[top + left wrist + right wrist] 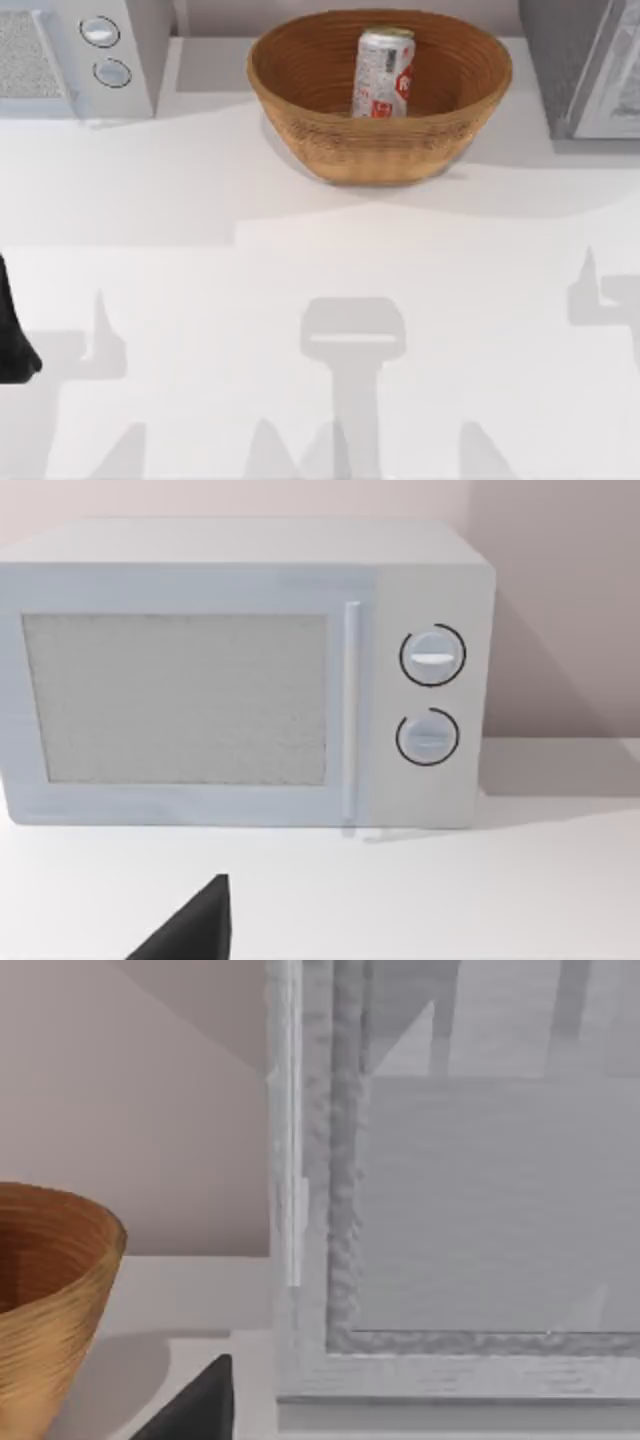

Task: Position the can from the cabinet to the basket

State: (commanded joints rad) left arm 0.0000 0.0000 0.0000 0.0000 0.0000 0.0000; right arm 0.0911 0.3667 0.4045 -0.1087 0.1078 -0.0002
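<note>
Can [383, 72] stands upright inside the basket [300, 95] at the back of the table [320, 260], between the microwave [130, 60] and the cabinet [585, 70]. My left arm [12, 330] sits parked at the table's left edge; whether either pincer is released or clenched, I cannot tell.

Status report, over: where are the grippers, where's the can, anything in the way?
Left arm parked at table's left edge. Can standing inside the basket, ungripped. Microwave back left, cabinet back right, both apart from basket.
</note>
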